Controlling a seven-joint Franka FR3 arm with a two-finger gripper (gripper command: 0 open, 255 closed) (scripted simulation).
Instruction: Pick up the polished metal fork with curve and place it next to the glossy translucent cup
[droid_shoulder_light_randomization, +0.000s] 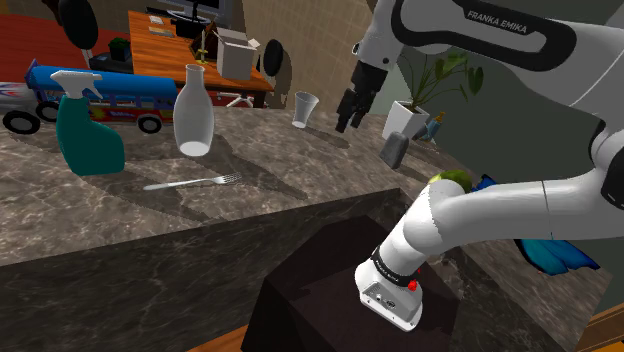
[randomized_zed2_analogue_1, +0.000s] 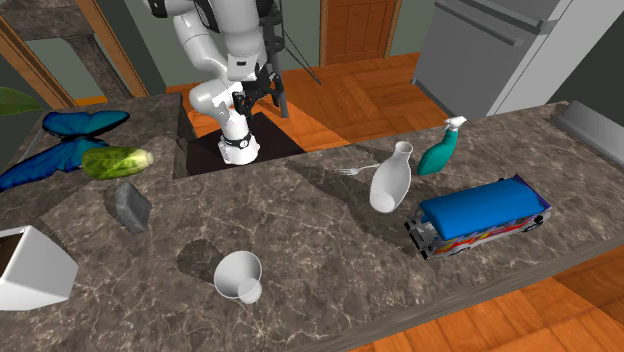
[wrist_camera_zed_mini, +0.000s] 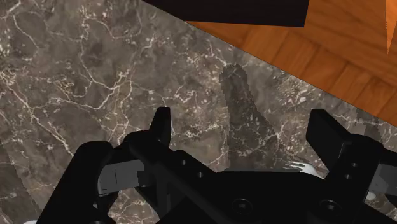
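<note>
The fork (droid_shoulder_light_randomization: 195, 183) lies flat on the stone counter (droid_shoulder_light_randomization: 300, 170), in the left middle of the shoulder view, with its teeth pointing to the right of the frame and a white vase (droid_shoulder_light_randomization: 193, 110) standing just behind it. The cup (droid_shoulder_light_randomization: 305, 108) stands upright farther back, near the upper middle of the same frame, well apart from the fork. My gripper (droid_shoulder_light_randomization: 350, 120) hangs in the air to the right of the cup, high over the counter. In the wrist view its fingers (wrist_camera_zed_mini: 162, 124) stand wide apart with nothing between them, so it is released and empty. I judge the fork to be light, stiff and thin, and its smooth metal will be slippery. Because it lies so low on hard stone, the fingertips must come down almost to the surface. I think the best hold is across the narrow handle near its middle, where the curve may lift it a little from the stone. The shoulder view gives me the height of the hand, which the wrist view does not. The second exterior view looks down on the cup and shows bare counter around it, good for the placing. In the wrist view a small pale toothed piece near the right finger may be the fork, but I cannot be sure.
</note>
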